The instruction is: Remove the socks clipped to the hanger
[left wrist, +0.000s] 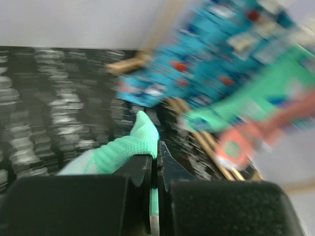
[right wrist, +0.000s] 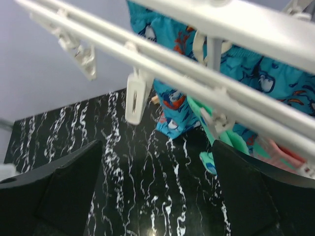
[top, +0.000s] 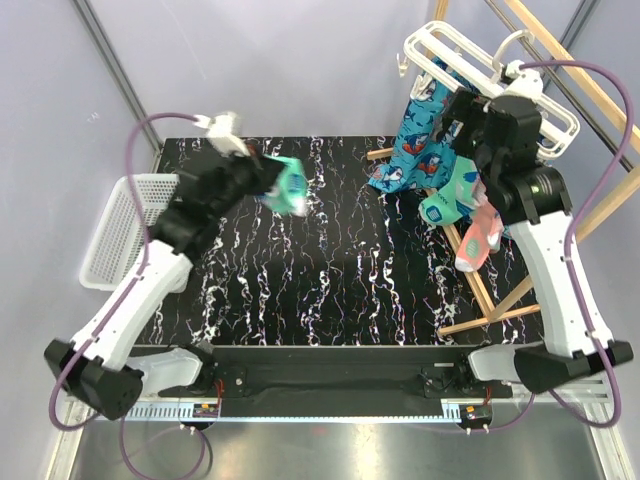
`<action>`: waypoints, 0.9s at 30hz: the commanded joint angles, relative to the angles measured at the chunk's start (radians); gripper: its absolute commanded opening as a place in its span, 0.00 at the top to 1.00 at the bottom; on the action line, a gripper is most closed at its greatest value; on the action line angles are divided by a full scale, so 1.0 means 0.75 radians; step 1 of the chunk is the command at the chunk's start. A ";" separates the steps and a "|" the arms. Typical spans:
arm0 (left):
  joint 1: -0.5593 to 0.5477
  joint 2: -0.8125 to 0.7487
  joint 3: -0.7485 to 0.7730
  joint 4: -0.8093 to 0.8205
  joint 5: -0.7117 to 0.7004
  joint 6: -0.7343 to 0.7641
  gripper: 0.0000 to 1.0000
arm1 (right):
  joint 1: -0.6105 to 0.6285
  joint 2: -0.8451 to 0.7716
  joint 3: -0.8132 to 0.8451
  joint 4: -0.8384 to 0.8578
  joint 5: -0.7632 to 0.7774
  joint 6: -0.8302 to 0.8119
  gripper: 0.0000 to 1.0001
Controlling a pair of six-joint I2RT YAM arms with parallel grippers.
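**SOCK REMOVAL: POSITION OF SOCKS, HANGER AND HANDS**

One mint-green sock [top: 288, 187] is located away from the hanger, in the upper centre-left of the top view. It is pinched between the pressed-together fingers of the left hand [top: 262, 185] and held over the worktop [top: 340, 290]. In the left wrist view, which is motion-blurred, the sock [left wrist: 129, 147] is seen bunched at the tips of the left hand [left wrist: 157, 147].

The hanger [top: 480, 65] is positioned at the upper right of the top view, against a wooden frame [top: 487, 318]. Blue shark-print socks [top: 412, 150], a clipped mint-green sock [top: 450, 195] and a salmon-pink sock [top: 480, 240] are seen hanging from it.

The right hand [top: 455, 120] is raised beside the hanger. In the right wrist view its fingers are spread wide [right wrist: 157, 162] with nothing between them, just below the hanger bars [right wrist: 197, 83]. A white clip [right wrist: 134, 98] is seen dangling from one bar, gripping nothing.

A white basket [top: 115, 240] is located at the left edge of the worktop.
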 commanded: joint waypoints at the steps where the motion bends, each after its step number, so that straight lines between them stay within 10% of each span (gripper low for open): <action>1: 0.274 -0.093 0.118 -0.260 -0.083 0.040 1.00 | -0.005 -0.145 -0.101 0.039 -0.173 0.005 0.00; 14: 1.059 0.013 0.008 -0.338 -0.038 -0.082 1.00 | -0.005 -0.454 -0.400 -0.004 -0.492 0.025 0.00; 18: 1.171 0.080 -0.090 -0.334 -0.095 -0.211 0.82 | -0.005 -0.511 -0.427 -0.010 -0.527 0.033 0.01; 22: 1.300 0.058 -0.254 -0.258 -0.162 -0.258 0.21 | -0.005 -0.534 -0.415 -0.071 -0.549 0.017 0.01; 27: 1.199 0.013 -0.179 -0.297 -0.121 -0.189 0.01 | -0.005 -0.575 -0.486 -0.102 -0.558 0.029 0.00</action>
